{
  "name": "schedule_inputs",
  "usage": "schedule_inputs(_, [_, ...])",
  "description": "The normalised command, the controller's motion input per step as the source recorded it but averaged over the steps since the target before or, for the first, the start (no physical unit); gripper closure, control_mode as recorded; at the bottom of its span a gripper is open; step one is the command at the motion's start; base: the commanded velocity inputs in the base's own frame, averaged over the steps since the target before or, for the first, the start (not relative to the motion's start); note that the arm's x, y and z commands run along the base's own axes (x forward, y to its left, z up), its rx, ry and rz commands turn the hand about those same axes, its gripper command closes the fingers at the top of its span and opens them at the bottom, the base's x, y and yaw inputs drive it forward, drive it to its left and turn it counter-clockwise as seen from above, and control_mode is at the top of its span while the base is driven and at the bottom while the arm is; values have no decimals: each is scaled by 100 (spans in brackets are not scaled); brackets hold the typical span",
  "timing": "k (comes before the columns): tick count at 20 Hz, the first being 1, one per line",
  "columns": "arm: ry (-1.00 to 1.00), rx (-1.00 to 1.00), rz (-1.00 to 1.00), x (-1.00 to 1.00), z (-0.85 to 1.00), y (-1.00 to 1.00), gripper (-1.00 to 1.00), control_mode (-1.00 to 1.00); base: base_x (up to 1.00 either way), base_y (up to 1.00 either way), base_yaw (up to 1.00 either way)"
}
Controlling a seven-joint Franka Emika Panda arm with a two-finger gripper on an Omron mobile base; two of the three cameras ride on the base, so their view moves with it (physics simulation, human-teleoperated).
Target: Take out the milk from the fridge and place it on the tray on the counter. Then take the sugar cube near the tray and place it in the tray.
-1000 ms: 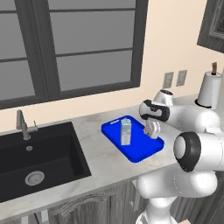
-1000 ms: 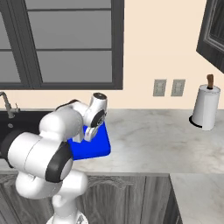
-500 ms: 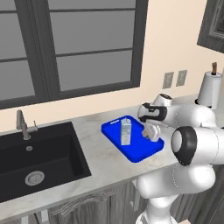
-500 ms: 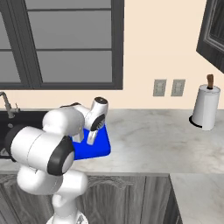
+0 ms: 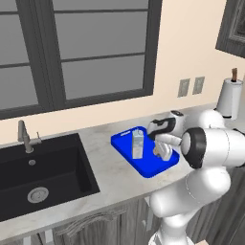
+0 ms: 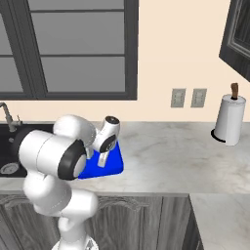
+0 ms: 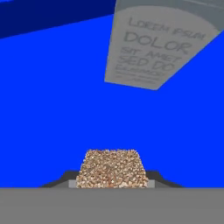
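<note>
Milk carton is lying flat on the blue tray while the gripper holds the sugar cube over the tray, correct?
Not quite. The milk carton stands upright on the blue tray, as the left base view shows. The rest holds: the gripper holds the sugar cube over the tray.

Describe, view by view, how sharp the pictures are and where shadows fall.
Left base view: soft, with the milk upright on the tray. Right base view: the arm hides most of the tray. Hand view: flat blue, no clear shadow, carton lettering blurry, sugar cube grainy in the tool.
</note>
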Motion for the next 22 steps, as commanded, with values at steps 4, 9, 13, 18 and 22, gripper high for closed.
schedule_inputs(4, [0,0,5,17,-27,0,100,-100,0,0,0])
schedule_inputs(9, [0,0,5,3,-31,0,100,-100,0,0,0])
schedule_inputs(13, [0,0,5,5,-33,0,-100,-100,0,0,0])
schedule_inputs(18, [-1,0,4,-6,17,-3,-100,-100,0,0,0])
schedule_inputs(22, [-1,0,1,-7,39,-1,-100,-100,0,0,0])
